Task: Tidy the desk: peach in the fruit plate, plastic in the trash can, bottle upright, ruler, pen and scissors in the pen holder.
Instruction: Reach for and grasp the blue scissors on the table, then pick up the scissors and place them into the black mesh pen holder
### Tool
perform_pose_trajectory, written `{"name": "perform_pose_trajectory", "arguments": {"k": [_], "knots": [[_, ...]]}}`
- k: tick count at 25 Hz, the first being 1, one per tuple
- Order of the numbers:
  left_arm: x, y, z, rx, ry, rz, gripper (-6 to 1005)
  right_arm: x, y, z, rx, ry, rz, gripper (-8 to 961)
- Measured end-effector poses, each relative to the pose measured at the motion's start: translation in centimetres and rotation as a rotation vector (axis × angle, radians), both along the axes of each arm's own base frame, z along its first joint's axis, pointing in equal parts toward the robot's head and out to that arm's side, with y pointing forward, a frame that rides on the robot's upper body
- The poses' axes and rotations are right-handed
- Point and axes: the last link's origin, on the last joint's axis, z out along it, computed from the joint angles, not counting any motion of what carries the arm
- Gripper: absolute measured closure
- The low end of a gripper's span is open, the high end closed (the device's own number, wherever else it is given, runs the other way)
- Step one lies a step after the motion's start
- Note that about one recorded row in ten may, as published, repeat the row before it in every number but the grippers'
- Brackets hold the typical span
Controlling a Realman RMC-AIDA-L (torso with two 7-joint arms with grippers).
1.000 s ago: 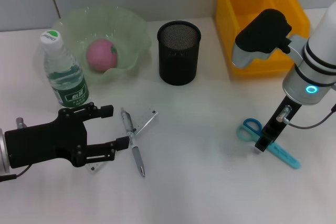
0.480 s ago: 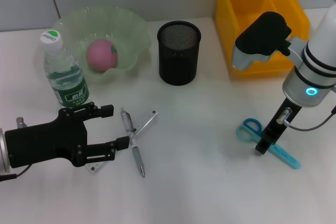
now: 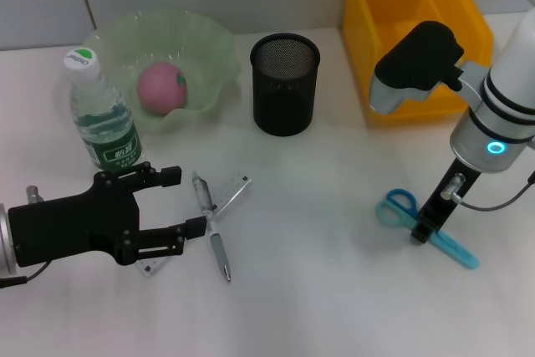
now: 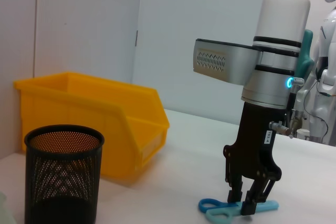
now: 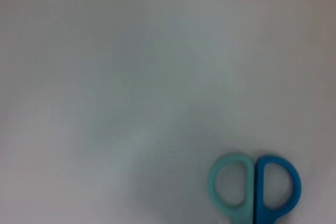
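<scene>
1. The right gripper [image 3: 422, 232] stands at the lower right of the head view, pointing straight down over the scissors [image 3: 399, 206]. In the left wrist view its fingers [image 4: 251, 199] straddle the scissors [image 4: 220, 211] with a small gap between them, so they are apart and not clamped.
2. The gripper body hides the scissors' middle in the head view; only the two handle loops and the light blue blade end show.
3. The right wrist view shows just the two scissor loops [image 5: 254, 187] at its lower right edge, cut off by the frame, on bare white table.
4. The left gripper [image 3: 171, 211] sits at the lower left of the head view, jaws spread wide and holding nothing, just beside the pen [image 3: 211, 228].
5. The clear ruler [image 3: 227, 199] lies crossed under the pen and is hard to make out against the table [image 3: 318, 290].
6. The peach [image 3: 161, 86] rests in the green fruit plate [image 3: 213, 48] at the upper left; the bottle [image 3: 102, 119] stands upright beside it.
7. The black mesh pen holder [image 3: 285, 84] stands at upper centre; the yellow bin [image 3: 361, 31] is cut off by the top edge.
</scene>
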Motion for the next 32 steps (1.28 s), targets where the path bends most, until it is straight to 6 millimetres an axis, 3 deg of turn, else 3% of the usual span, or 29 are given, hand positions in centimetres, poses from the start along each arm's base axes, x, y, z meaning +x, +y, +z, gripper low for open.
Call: {"name": "perform_pose_trajectory", "arguments": {"k": [4, 15, 26, 32], "knots": [[0.0, 0.0, 0.0, 0.000, 0.000, 0.000, 158, 0.1, 0.0, -0.1, -0.006, -0.005, -0.004, 648], [0.1, 0.1, 0.1, 0.001, 0.000, -0.002, 158, -0.7, 0.4, 0.5, 0.023, 0.014, 0.019, 713], [0.0, 0.1, 0.3, 0.003, -0.001, 0.002, 159, -6.7, 1.2, 5.0, 0.142, 0.225, 0.192, 723], [0.1, 0.1, 0.4, 0.006, -0.005, 0.002, 159, -8.7, 1.5, 6.7, 0.208, 0.360, 0.308, 719]]}}
